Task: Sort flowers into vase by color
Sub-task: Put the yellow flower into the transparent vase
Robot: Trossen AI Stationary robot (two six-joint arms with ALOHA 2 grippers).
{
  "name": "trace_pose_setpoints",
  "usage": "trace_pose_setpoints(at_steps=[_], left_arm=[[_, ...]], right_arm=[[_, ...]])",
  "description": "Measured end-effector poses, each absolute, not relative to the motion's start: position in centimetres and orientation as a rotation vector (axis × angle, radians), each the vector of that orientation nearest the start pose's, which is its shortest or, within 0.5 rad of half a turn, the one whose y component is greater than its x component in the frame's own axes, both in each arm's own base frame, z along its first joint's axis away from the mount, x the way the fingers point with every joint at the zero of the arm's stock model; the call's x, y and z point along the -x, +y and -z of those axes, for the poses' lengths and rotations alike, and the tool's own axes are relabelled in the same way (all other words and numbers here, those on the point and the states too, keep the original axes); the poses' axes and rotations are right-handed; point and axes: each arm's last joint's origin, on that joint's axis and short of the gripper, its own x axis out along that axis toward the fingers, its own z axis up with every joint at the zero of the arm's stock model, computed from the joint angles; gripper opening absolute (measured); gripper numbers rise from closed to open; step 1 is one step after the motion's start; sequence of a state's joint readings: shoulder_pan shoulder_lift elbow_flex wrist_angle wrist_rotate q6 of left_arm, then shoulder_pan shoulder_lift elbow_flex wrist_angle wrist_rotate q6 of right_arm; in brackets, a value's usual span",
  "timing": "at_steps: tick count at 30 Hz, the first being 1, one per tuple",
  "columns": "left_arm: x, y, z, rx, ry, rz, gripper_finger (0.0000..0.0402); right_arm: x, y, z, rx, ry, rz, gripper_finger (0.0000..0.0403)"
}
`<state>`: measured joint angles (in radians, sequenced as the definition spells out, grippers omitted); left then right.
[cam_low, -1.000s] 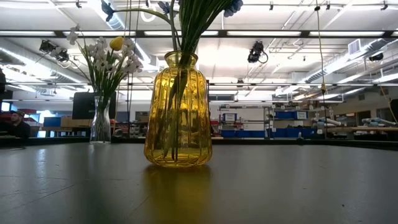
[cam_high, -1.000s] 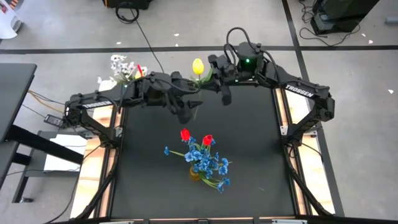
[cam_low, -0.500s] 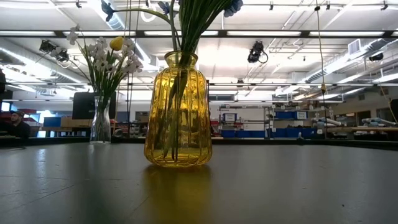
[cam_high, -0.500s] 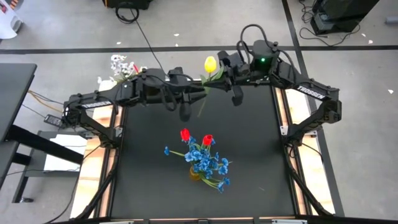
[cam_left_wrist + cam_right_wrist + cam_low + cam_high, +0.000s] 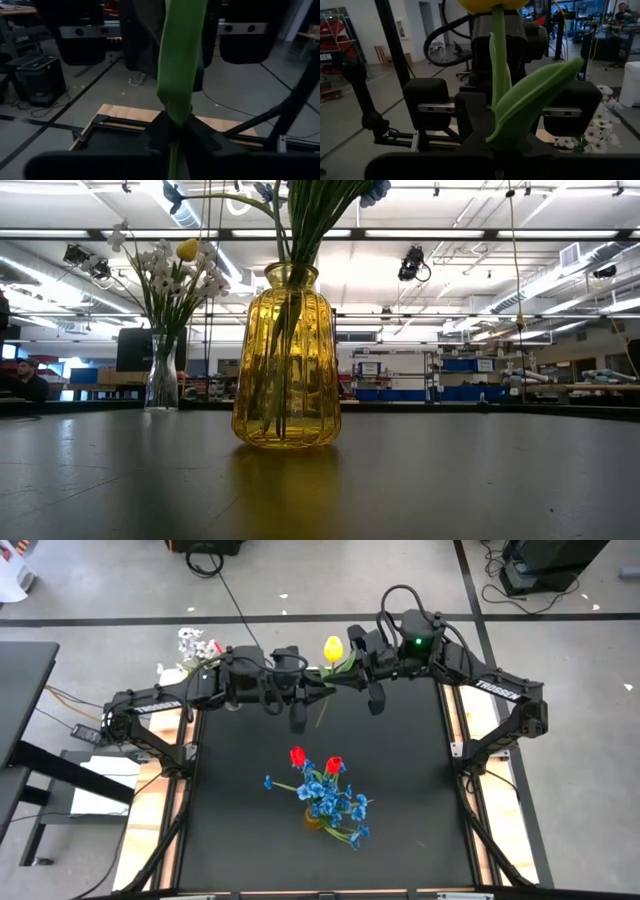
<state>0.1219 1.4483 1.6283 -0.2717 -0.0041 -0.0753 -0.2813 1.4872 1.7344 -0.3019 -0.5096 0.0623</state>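
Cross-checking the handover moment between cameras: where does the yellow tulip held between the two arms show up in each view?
High view: yellow tulip at the table's far edge, between the left gripper and right gripper.
Low view: not in it.
Left wrist view: only its green leaf and stem, between the fingers.
Right wrist view: bloom's base at the top edge, stem and leaf below.
Shared landmark: the tulip's green leaf.

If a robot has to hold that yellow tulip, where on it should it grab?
On the thin green stem, below the yellow tulip bloom and clear of the broad leaf. Come from the side, jaws across the stem: it is narrow and firm, the bloom probably crushable. The right gripper sits there; the left has the leaf between its fingers.
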Motion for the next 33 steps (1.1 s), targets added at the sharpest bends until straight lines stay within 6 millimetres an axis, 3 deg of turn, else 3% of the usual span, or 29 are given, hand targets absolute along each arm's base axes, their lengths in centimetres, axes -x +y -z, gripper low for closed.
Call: trace_pose_setpoints(at_steps=[5,14,19,25,33], left_arm=[[-31.2,3.7,-45.9,0.088,0.088,-0.101,0.0011],[-31.2,3.7,-45.9,0.089,0.096,-0.102,0.0008],[-30.4,4.4,-46.2,0.092,0.099,-0.156,0.0008],[-26.6,4.5,-48.0,0.048,0.089,-0.262,0.0008],[-21.3,3.8,-50.0,0.007,0.063,-0.372,0.0008]], right_arm=[[-30.5,-7.3,-48.0,-0.077,0.057,-0.233,0.0012],[-30.5,-7.4,-47.9,-0.073,0.058,-0.217,0.0015],[-30.1,-7.6,-48.1,-0.077,0.062,-0.127,0.0085],[-26.6,-7.5,-49.3,-0.097,0.089,0.028,0.0159],[-21.6,-6.2,-47.4,-0.117,0.080,0.130,0.0145]])
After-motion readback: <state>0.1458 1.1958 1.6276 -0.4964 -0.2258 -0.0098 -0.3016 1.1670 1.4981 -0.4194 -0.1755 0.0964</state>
